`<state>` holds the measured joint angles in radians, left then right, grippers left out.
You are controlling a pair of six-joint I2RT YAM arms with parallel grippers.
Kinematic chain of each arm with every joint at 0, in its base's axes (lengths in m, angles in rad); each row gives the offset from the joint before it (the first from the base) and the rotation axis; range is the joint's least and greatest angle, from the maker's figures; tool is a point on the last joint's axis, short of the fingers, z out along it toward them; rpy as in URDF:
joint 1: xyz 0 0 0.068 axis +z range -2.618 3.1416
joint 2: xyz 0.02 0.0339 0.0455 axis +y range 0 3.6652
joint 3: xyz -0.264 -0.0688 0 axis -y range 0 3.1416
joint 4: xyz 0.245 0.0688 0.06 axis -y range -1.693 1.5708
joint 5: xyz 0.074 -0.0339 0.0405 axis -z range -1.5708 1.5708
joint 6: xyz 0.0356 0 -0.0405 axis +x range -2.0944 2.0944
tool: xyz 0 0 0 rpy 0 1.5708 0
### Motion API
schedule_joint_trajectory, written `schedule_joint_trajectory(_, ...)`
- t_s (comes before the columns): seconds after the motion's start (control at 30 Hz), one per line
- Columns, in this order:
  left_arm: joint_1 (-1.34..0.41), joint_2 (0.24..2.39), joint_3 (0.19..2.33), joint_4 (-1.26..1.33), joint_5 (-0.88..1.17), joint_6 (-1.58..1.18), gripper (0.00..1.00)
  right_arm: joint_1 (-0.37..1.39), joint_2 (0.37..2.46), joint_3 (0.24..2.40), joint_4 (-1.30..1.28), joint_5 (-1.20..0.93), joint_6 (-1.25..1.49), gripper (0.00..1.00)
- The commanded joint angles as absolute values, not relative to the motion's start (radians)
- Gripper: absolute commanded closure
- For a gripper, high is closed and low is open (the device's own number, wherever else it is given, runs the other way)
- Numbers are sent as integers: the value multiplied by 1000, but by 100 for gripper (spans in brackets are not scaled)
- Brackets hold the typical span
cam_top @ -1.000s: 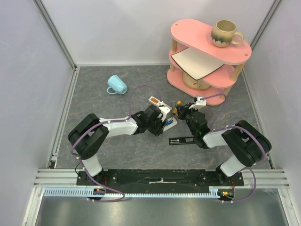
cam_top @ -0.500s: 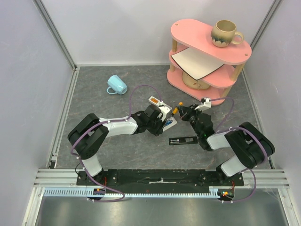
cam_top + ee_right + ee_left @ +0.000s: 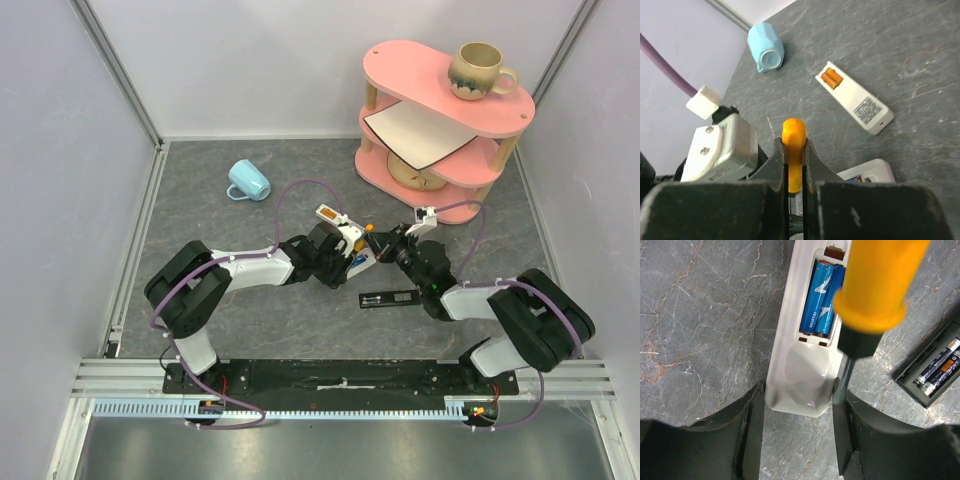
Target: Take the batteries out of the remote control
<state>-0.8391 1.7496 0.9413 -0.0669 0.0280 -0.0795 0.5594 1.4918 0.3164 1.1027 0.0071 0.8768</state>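
Note:
My left gripper is shut on the end of a white remote that lies on the table with its battery bay open. Two blue batteries lie in the bay. My right gripper is shut on an orange-handled screwdriver. Its shaft runs down beside the remote, against my left gripper's right finger. The tip is hidden.
A black remote lies open just right, with dark and orange cells inside. A second white remote with orange cells lies behind. A blue mug lies far left and a pink shelf stands at back right.
My right gripper has carried the screwdriver left and down, onto the white remote that my left gripper holds. The left arm has stayed still.

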Motion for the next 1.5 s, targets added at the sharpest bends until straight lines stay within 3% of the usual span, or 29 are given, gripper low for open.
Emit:
schedule_joint_trajectory(0.0, -838, 1781, 943, -69, 43, -78, 98, 557, 1373, 399, 915, 167, 750, 100)
schedule_joint_trajectory(0.2, -838, 1782, 945, -69, 46, -77, 98, 554, 1325, 488, 703, 307, 604, 100)
schedule_joint_trajectory(0.5, -838, 1784, 946, -72, 48, -75, 98, 552, 1419, 551, 678, 348, 526, 100)
schedule_joint_trajectory(1.47, -838, 1796, 956, -81, 55, -71, 98, 548, 1490, 551, 744, 201, 558, 100)
